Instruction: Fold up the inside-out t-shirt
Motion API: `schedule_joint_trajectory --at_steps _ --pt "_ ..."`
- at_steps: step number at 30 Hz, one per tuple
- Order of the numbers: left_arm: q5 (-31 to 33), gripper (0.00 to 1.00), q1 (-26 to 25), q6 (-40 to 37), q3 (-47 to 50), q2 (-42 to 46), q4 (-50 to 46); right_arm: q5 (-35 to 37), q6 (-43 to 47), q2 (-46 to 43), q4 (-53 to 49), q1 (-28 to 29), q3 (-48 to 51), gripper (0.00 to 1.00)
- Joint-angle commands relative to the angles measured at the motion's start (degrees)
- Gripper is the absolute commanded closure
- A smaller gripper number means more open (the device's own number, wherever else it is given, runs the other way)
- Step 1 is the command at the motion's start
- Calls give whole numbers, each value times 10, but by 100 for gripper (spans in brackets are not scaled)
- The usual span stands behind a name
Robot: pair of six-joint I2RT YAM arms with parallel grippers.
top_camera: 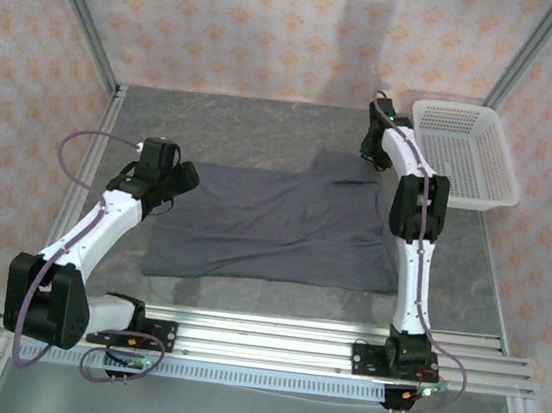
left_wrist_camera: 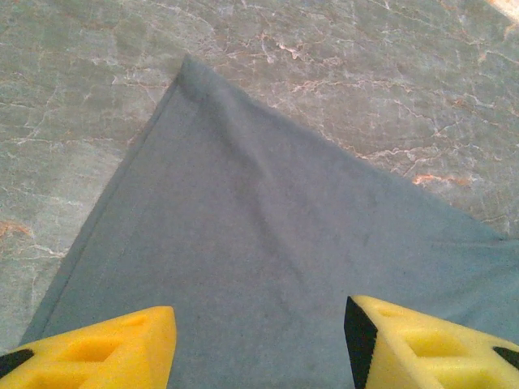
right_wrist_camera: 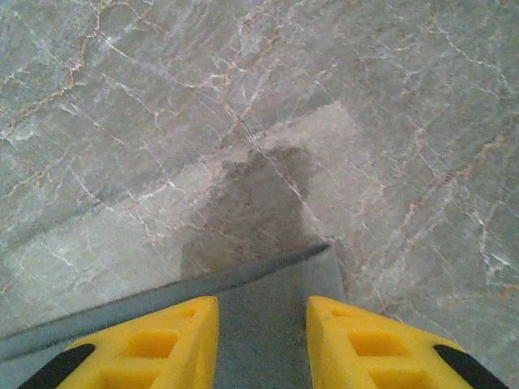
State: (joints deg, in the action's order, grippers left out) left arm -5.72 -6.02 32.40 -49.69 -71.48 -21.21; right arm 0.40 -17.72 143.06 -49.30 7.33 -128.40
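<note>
T-shirt point(top_camera: 273, 228), slate-grey, lies spread on the counter point(top_camera: 265, 130), left fingers point(left_wrist_camera: 97, 348) splayed apart above it, right fingers point(right_wrist_camera: 154, 340) straddling one corner, pinch not discernible.

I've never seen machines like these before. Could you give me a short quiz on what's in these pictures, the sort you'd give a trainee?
1. True or false: the grey t-shirt is lying inside the white mesh basket.
2. Where does the basket stand? A: at the far right corner of the table; B: on top of the shirt; C: between the two arm bases.
3. Fill in: the fingers of the left end effector and the right end effector are ____ in colour.
Key: 1 false, the shirt is spread on the table, outside the basket; 2 A; 3 yellow.
</note>
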Motion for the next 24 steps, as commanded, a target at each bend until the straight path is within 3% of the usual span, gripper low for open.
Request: schedule_joint_trajectory --at_steps 1,4,8,12,17,22,24 --pt "7 42 -4 -15 -1 -7 -2 9 5 14 -29 -3 -19 67" --pt "9 42 -3 -15 -2 -9 -3 18 1 18 -38 -3 -18 65" --pt "9 42 -4 -15 0 -9 -2 29 -8 22 -62 -3 -22 50" --pt "8 42 -4 -15 0 -9 -2 43 -8 15 -67 -3 -16 50" --pt "10 42 -4 -15 2 -9 0 21 -11 24 -56 -5 -7 66" --pt "15 42 -3 -15 0 -9 -6 -3 -18 32 -48 -4 -27 90" --pt "17 42 -3 -15 -1 -9 -10 -10 -16 32 -44 -5 -49 95"
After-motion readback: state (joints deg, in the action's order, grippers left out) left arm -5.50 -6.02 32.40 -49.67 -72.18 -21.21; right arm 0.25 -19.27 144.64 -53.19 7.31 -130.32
